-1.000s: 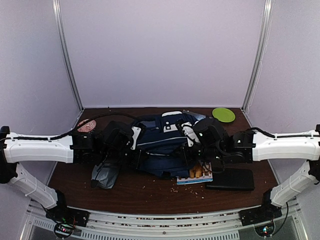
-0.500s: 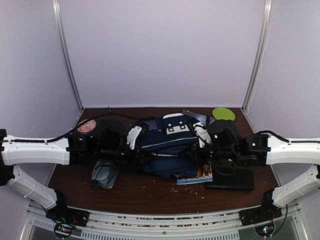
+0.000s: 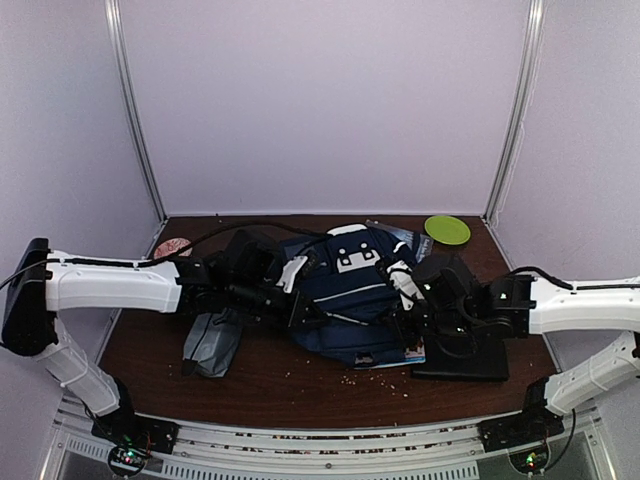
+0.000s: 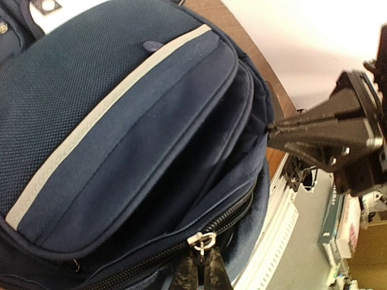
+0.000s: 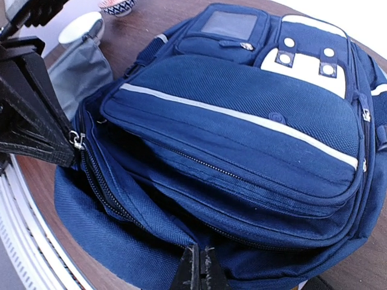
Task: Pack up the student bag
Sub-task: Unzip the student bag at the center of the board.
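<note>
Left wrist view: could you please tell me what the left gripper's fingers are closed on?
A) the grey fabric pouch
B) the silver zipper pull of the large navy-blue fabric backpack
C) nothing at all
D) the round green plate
B: the left gripper pinches the silver zipper pull at the zip line of the large navy-blue fabric backpack.

No legible text anywhere.
</note>
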